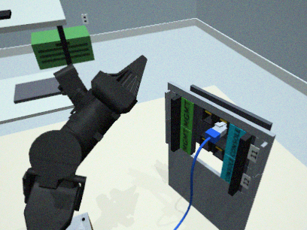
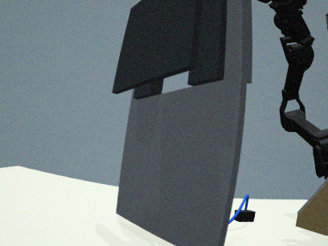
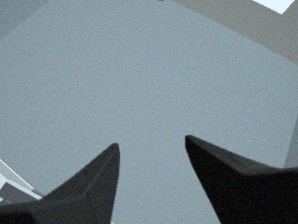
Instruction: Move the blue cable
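Blue plug [image 1: 213,134] first: swing the empty, half-open claw [image 1: 142,60] [image 3: 152,144] toward half past four in the top view, line up straight, then squeeze the tab [image 1: 221,123] softly.

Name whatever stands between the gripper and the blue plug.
Nothing stands between the gripper and the blue plug but open air, as the top view shows.

Blue cable [image 1: 192,177] [image 2: 241,209] — plug [image 1: 214,134] in the upper CONSOLE port [image 1: 223,123], tab up.
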You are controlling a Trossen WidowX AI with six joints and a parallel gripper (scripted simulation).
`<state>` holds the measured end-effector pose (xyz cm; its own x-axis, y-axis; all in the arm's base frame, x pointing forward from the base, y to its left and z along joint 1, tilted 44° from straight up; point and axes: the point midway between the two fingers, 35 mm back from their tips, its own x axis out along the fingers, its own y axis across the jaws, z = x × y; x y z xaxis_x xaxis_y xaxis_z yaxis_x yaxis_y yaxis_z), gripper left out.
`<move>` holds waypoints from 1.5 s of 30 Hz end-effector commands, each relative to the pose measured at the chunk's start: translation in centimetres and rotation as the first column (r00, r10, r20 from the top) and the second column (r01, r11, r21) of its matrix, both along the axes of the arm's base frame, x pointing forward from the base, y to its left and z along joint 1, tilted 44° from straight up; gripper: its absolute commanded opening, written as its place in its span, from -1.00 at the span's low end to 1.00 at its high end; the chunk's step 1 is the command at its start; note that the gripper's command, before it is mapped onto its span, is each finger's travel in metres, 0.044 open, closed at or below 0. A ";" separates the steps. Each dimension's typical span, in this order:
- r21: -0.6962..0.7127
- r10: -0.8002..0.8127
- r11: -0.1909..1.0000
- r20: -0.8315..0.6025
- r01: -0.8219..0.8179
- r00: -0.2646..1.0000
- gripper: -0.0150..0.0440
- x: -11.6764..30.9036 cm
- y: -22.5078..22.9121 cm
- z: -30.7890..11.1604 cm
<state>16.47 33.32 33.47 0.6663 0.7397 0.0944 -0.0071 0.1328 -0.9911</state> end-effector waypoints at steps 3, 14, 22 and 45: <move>-0.350 -0.263 0.869 0.273 0.350 0.925 0.32 5.7 -7.4 -5.6; -0.598 -0.328 0.560 0.475 0.573 0.816 0.32 8.6 -14.4 -10.5; -0.597 -0.329 0.561 0.476 0.574 0.816 0.32 11.1 -13.0 -11.0; -0.594 -0.330 0.562 0.478 0.576 0.814 0.32 15.6 -10.8 -12.1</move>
